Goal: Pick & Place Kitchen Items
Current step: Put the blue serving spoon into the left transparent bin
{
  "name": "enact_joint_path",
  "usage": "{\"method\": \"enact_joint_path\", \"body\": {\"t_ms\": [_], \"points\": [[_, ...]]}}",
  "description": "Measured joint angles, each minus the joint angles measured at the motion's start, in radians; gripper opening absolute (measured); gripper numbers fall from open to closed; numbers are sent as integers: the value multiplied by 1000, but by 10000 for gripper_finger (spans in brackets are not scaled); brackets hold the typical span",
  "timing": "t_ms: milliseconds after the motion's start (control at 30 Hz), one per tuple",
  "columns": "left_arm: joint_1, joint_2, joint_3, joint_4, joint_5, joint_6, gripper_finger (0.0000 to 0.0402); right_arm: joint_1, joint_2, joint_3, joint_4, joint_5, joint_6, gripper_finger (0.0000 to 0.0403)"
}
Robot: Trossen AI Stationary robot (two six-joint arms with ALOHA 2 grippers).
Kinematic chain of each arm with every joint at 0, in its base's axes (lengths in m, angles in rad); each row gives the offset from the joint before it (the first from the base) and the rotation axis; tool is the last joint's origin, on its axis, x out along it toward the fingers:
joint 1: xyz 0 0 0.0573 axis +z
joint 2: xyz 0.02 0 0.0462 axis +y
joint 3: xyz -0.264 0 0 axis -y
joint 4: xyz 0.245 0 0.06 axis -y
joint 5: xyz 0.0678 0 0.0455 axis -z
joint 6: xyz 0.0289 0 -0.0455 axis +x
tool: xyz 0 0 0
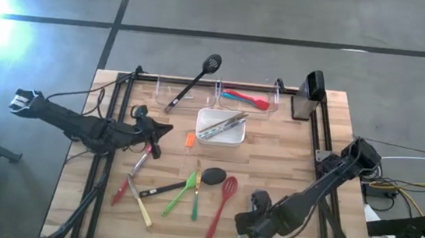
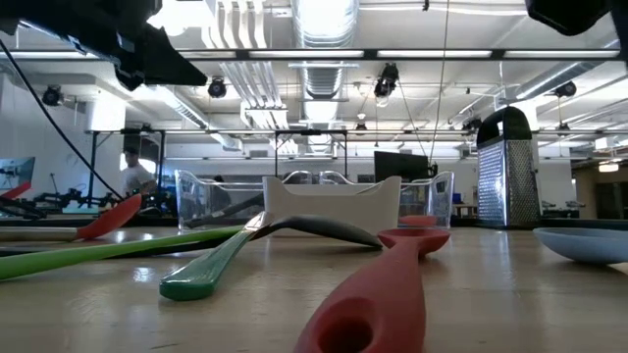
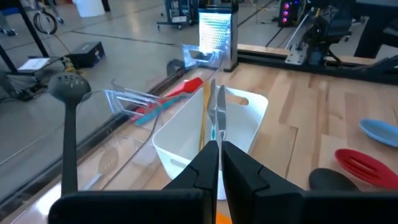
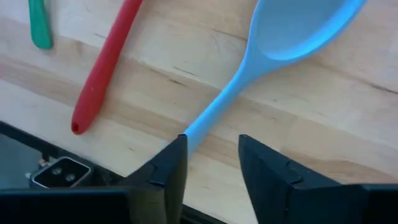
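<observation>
Right hand (image 4: 211, 158) released, fingers above the handle end of a light blue plastic spoon (image 4: 273, 56) lying on the wooden worktop (image 4: 186, 81), red-handled slotted utensil (image 4: 102, 68) just beside, left hand (image 3: 219, 165) clenched, empty, near white square dish (image 3: 186, 140).

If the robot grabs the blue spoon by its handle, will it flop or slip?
Probably a little of both. The blue spoon looks smooth and rubbery, so its skinny handle may bend and its wide bowl may droop. The right pincer is open above the handle, near its tip, so the spoon might swing or slide out.
</observation>
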Motion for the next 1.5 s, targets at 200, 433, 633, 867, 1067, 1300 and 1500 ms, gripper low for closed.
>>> {"method": "enact_joint_path", "body": {"t_ms": [200,433,633,867,1067,1300,1500], "points": [[45,17,-5,1,47,-3,23,-22,40,-2,11,2,12,199],[47,16,-26,4,56,-18,23,-38,109,-2,13,-14,47,245],[47,15,-31,10,75,-20,23,-48,209,-3,33,-76,48,256],[47,15,-31,12,82,-21,23,-52,280,4,10,-150,11,226],[47,15,-31,12,81,-21,23,-59,269,0,-21,-161,-21,123],[47,15,-31,12,81,-21,23,-61,210,-7,-87,-162,-79,33],[47,15,-32,16,108,-34,23,-47,70,-4,-220,-64,-54,33]]}}
